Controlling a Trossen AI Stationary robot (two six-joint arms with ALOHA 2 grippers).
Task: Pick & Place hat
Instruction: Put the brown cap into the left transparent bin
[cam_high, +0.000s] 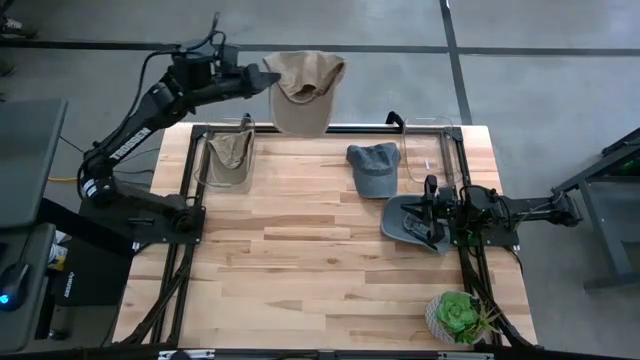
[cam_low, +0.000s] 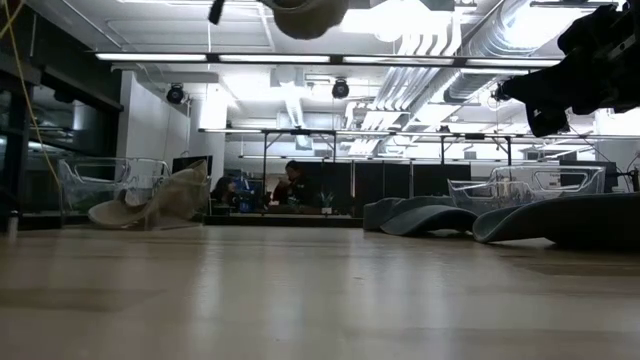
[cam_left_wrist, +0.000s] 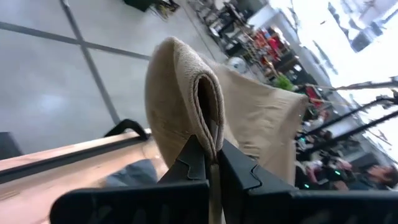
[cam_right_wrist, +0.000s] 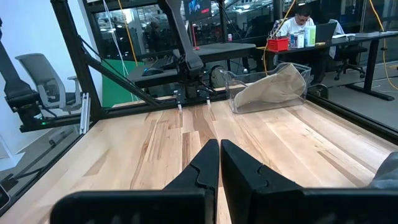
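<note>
My left gripper (cam_high: 262, 78) is raised high over the table's far edge and is shut on a tan hat (cam_high: 305, 88), which also shows at the top of the low view (cam_low: 305, 14). A second tan hat (cam_high: 230, 150) lies half in a clear bin (cam_high: 226, 172) at the far left. A blue-grey hat (cam_high: 372, 166) rests crown-up on the table beside another clear bin (cam_high: 432, 150). A dark grey hat (cam_high: 405, 220) lies flat near the right edge. My right gripper (cam_high: 432, 212) is shut, hovers above that hat (cam_low: 560, 222) and touches nothing. My left gripper (cam_left_wrist: 214, 155) pinches a fold of the tan hat's fabric (cam_left_wrist: 208, 121) between its two fingers, several layers doubled over. The fingers come level from the table's left side. The hat is lifted clear and hangs off the fingertips, its crown and brim drooping (cam_high: 300, 118).
A potted green plant (cam_high: 460, 315) stands at the near right corner. Black frame rails (cam_high: 455, 180) run along the table's left, right and far sides. Bare wood (cam_high: 300, 260) fills the middle and near part. People sit at desks (cam_right_wrist: 305, 25) in the room beyond.
</note>
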